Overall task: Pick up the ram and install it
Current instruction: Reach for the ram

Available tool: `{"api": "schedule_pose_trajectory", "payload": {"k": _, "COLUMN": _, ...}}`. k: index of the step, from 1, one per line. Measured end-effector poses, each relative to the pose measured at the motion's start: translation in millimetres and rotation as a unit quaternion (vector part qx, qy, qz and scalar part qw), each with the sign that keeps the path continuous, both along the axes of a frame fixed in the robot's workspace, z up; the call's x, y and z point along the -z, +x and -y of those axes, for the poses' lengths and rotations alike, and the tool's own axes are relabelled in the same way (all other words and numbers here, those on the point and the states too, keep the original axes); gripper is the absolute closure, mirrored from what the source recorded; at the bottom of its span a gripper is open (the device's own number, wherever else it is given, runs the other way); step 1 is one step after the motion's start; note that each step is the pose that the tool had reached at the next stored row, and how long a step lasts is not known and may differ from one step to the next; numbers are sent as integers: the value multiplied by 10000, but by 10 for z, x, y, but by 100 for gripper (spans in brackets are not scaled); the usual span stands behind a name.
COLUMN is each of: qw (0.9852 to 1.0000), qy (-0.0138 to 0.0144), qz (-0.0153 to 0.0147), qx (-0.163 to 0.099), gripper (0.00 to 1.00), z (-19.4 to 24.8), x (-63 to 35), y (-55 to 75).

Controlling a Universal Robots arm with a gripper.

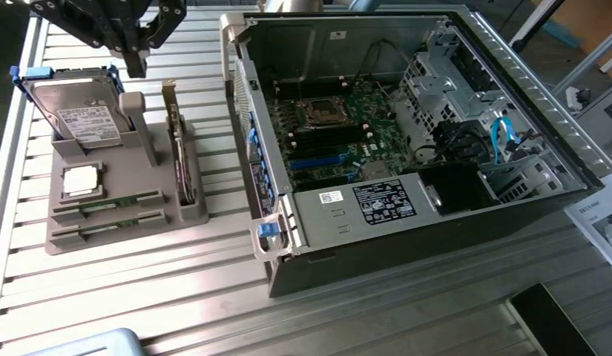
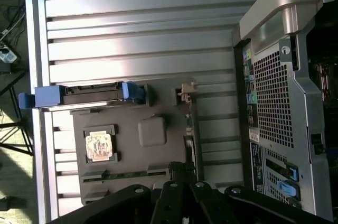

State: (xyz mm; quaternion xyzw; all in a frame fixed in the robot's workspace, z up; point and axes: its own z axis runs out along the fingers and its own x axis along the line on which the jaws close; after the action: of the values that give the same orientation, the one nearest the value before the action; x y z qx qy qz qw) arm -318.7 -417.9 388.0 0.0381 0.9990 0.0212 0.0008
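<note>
Two ram sticks lie in slots at the near end of the grey holder (image 1: pixel 63 222): one ram stick (image 1: pixel 110 203) and a second ram stick (image 1: pixel 106 236) just in front of it. My black gripper (image 1: pixel 136 72) hangs shut and holds nothing. It is above the holder's far end, beside the hard drive (image 1: pixel 80 115) and well away from the ram. In the wrist view the gripper (image 2: pixel 181 171) looks down on the holder (image 2: pixel 132 113), where one ram stick (image 2: pixel 124 174) shows as a thin strip. The open computer case (image 1: pixel 405 44) lies to the exterior view's right, its motherboard (image 1: pixel 331 130) exposed.
On the holder, a tall expansion card (image 1: pixel 175 141) stands on edge, and a square processor chip (image 1: pixel 80 180) lies flat. Blue brackets (image 2: pixel 31 99) clamp the hard drive. A slatted metal table (image 1: pixel 187 297) carries everything. A dark box (image 1: pixel 553 322) sits at the near right.
</note>
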Motion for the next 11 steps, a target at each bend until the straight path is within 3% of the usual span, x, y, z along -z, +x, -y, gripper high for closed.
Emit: {"api": "schedule_pose_trajectory", "payload": {"k": 11, "qw": 10000, "qy": 0, "qz": 0, "qx": 0, "gripper": 89, "z": 80, "x": 11, "y": -173}}
